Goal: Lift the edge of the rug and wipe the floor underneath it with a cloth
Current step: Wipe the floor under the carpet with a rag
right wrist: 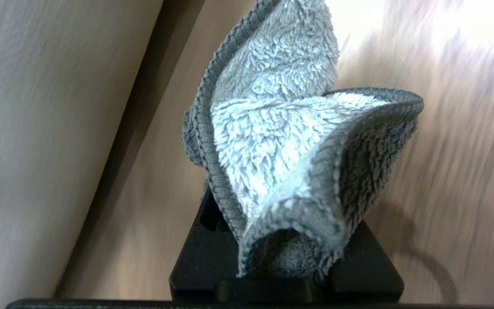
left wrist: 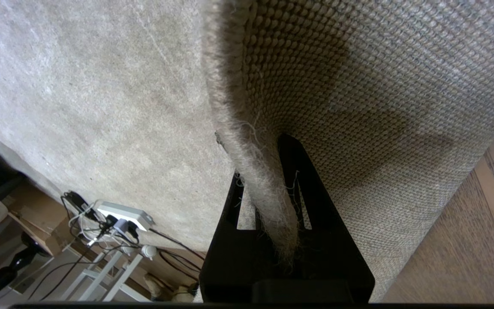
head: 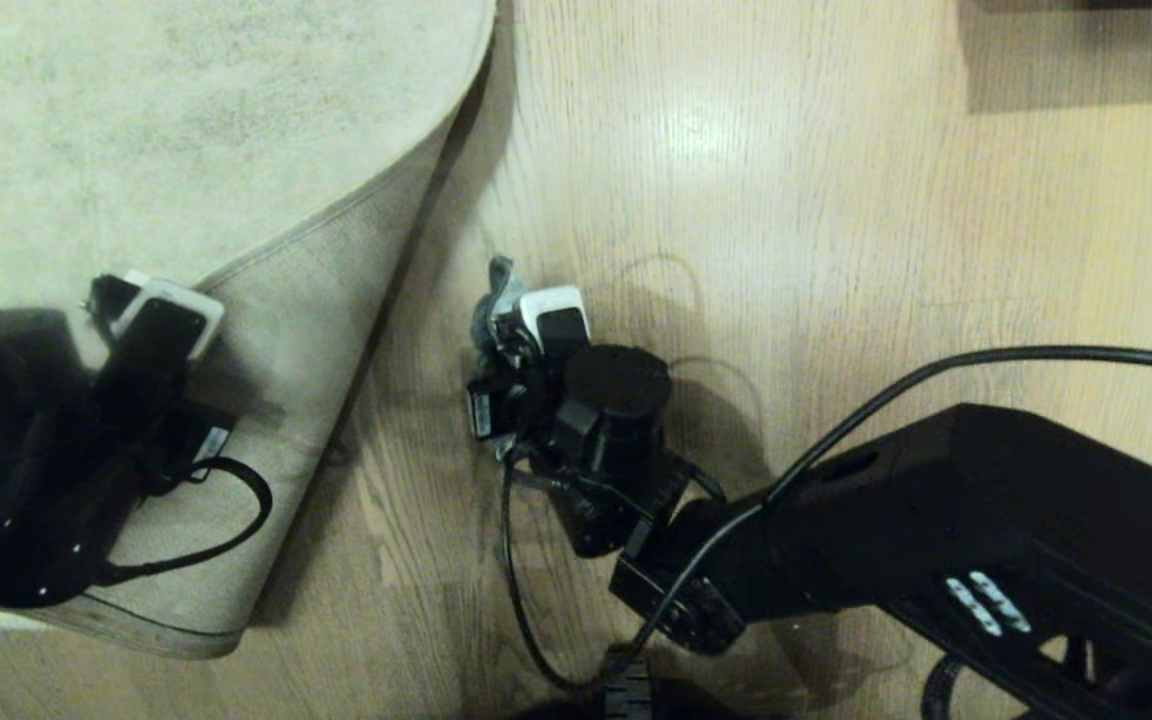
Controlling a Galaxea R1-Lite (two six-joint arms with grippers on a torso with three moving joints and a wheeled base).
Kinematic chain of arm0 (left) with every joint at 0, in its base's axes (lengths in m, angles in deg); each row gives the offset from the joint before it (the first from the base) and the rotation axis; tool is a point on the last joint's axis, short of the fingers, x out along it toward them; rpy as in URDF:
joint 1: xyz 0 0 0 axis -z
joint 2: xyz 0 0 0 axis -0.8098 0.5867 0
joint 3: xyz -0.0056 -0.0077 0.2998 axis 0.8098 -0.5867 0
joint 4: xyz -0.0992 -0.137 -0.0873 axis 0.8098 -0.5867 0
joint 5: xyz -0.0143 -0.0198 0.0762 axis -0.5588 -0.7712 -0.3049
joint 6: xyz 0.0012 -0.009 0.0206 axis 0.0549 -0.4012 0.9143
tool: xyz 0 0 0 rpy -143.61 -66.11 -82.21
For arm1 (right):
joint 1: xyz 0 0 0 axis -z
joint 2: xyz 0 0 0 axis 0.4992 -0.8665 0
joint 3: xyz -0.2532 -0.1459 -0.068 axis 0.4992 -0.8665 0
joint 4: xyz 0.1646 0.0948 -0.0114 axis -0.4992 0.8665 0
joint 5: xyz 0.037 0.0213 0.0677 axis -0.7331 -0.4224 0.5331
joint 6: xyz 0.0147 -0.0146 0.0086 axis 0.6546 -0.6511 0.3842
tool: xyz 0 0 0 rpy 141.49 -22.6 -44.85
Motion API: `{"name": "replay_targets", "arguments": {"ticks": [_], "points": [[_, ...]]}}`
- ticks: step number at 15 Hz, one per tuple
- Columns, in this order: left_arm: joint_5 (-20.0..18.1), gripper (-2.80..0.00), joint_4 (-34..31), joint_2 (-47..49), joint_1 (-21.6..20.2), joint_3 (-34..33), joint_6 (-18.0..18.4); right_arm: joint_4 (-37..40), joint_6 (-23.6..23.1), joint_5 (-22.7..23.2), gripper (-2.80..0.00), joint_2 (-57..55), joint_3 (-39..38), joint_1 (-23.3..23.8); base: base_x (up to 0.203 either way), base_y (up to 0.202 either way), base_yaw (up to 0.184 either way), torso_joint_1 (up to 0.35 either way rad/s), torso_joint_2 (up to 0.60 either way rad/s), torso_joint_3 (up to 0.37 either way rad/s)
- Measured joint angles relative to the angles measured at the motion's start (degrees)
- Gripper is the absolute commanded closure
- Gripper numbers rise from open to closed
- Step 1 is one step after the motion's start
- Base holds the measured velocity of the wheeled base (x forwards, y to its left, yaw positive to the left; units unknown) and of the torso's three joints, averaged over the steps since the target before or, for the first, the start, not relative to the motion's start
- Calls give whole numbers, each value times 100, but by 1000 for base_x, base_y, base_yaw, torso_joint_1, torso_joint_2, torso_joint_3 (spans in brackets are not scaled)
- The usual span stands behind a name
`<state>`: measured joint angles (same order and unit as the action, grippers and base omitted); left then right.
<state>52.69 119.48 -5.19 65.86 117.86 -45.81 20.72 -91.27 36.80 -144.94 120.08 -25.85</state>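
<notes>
Woven rug edge (left wrist: pixel 268 189) pinched by left gripper (left wrist: pixel 272 214) could slip free, flopping onto cloth (right wrist: pixel 281 171) clamped in right gripper (right wrist: pixel 285 262).

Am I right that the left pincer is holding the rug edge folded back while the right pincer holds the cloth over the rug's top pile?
Not quite. In the head view the right pincer holds the cloth over the bare floor, not the pile. The left pincer does grip the rug edge.
</notes>
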Motion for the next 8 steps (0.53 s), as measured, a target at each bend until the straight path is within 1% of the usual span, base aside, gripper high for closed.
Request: {"name": "replay_targets", "arguments": {"ticks": [3,5,8], "points": [[1,0,0,-4,0,6,-19,-268,0,-5,0,262,-1119,-369,0,0,0,0,0,0],[7,0,-2,-22,0,4,-66,-361,13,-1,0,274,-1651,-547,0,0,0,0,0,0],[7,0,-2,-61,6,0,-82,-411,69,23,0,7,-1817,-656,0,0,0,0,0,0]]}}
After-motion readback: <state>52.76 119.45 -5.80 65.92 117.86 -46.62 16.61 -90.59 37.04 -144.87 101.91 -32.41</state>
